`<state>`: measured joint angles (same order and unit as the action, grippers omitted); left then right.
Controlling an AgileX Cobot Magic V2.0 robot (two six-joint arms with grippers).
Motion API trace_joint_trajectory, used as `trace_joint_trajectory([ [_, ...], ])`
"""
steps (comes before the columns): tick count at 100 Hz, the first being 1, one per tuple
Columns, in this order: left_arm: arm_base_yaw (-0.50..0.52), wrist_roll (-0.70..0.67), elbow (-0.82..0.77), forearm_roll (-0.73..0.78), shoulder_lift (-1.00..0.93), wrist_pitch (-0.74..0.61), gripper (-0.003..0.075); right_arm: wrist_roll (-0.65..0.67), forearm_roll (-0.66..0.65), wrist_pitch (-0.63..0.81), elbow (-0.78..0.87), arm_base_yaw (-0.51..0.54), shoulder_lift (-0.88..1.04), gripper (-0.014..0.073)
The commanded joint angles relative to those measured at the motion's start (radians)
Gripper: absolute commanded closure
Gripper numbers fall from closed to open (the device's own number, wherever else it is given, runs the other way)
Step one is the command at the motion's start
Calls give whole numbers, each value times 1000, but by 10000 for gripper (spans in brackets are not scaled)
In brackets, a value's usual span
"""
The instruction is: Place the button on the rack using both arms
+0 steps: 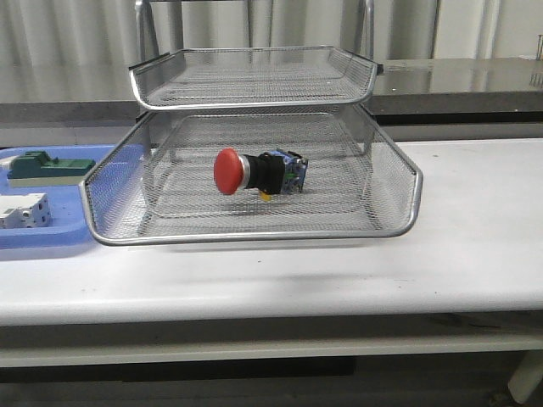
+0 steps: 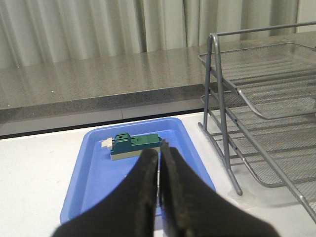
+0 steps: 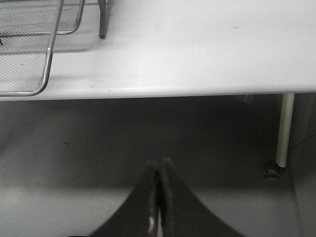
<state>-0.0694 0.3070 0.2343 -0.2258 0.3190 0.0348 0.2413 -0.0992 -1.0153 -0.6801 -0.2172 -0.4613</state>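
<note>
Closed black fingers of the left gripper, pressed together with nothing between, pointing level toward the blue plastic tray holding a green block; likewise shut and empty, the right gripper, out past the white table's edge, over the floor. Lying on its side in the lower tier of the wire-mesh rack: the red-capped button, cap toward the blue tray, a white block beside the green one.

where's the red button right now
In the front view the button lies on its side inside the rack's lower visible tray, near its middle, red cap pointing left, with the blue tray off to the rack's left.
</note>
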Motion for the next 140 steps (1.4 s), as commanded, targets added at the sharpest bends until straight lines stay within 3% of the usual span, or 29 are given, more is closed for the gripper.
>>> trace_joint_trajectory([
  [1,3,-7,29,-9,7,-82,716,-3,14,65,-26,1,-3,662],
  [26,3,-7,29,-9,7,-82,716,-16,156,91,-26,1,-69,659],
  [50,3,-7,29,-9,7,-82,716,-163,271,98,-26,1,-295,660],
  [91,3,-7,29,-9,7,-82,716,-296,368,162,-86,-9,-619,660],
  [140,3,-7,29,-9,7,-82,716,-305,368,266,-239,-310,-862,660],
])
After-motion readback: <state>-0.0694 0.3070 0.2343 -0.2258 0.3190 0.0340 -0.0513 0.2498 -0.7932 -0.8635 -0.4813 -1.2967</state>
